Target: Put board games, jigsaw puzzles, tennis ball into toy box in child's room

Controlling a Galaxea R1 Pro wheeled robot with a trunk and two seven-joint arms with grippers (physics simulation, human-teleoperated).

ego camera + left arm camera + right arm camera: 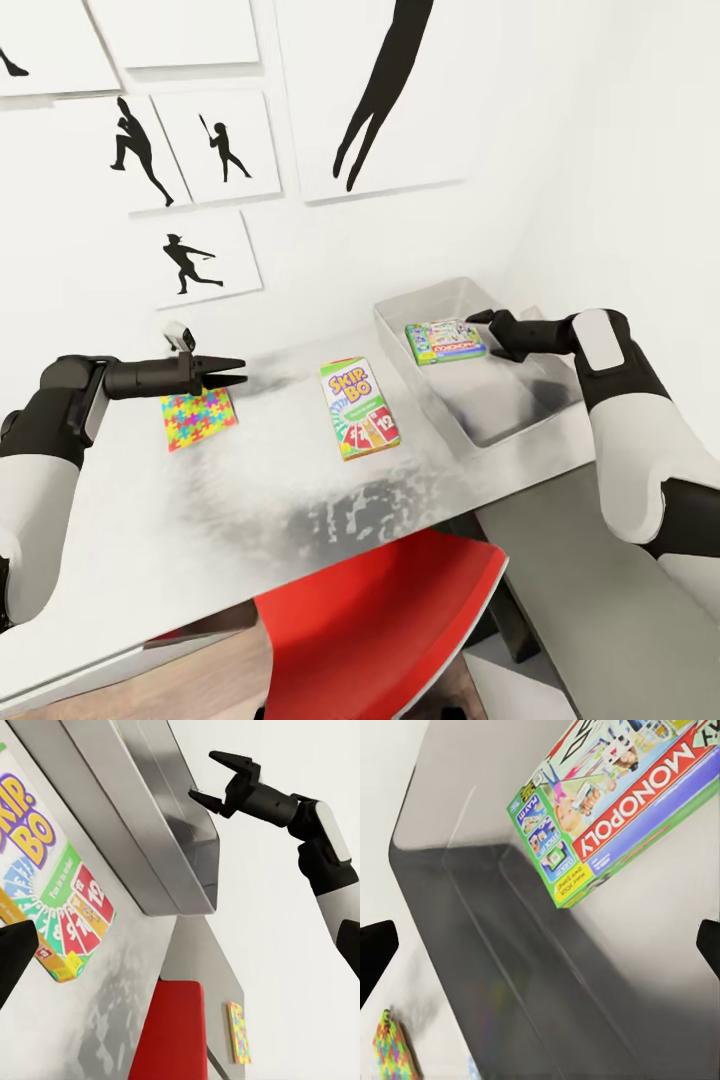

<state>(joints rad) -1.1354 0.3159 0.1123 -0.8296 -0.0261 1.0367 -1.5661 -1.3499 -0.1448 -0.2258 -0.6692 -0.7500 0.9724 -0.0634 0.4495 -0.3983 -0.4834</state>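
Note:
A green Monopoly board game [445,341] is inside the grey toy box [440,410] and clear of my right gripper's fingers [376,949]. My right gripper [485,335] is open beside the game, above the box's far part. The SKIP-BO board game [358,408] lies flat in the middle of the table [250,500]. A jigsaw puzzle [198,418] lies to its left. My left gripper [240,371] hovers open and empty just past the puzzle's far edge. The tennis ball is out of view.
A red chair [400,620] is tucked under the table's near edge. A second jigsaw puzzle [238,1031] lies on a lower grey surface past the table's right end. The white wall with black silhouette pictures [190,262] stands right behind the table.

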